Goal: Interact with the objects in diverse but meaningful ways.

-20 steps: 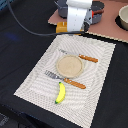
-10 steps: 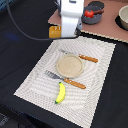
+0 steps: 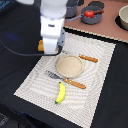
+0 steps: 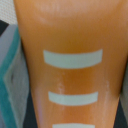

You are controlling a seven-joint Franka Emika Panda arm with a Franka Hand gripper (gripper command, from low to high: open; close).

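Right now the arm (image 3: 51, 25) is hanging over the far corner of the striped mat (image 3: 100, 75) that is lying on the table (image 3: 15, 65), on the exterior view's left of the plate (image 3: 68, 65). Its white body is hiding the jaws in that view, so only a sliver of orange, the bread loaf (image 3: 40, 46), is peeking out at its lower edge. Up close, the wrist view is filling almost entirely with the bread loaf (image 4: 72, 60): a glossy orange-brown surface with pale score marks running across it, lying directly beneath the wrist camera and so close that only a strip of each finger is showing. The jaws are holding the loaf. Elsewhere, the banana (image 3: 60, 93) is lying on the mat near its front edge, well apart from the arm, just in front of the fork (image 3: 65, 80), whose orange handle is pointing toward the exterior view's right. The knife (image 3: 88, 58) is resting on the far side of the plate, touching or nearly touching its rim. Off the mat, on the brown part of the table, the tomato (image 3: 88, 13) is sitting in a dark pan (image 3: 95, 19), and a bowl (image 3: 122, 17) is standing at the frame's right edge.
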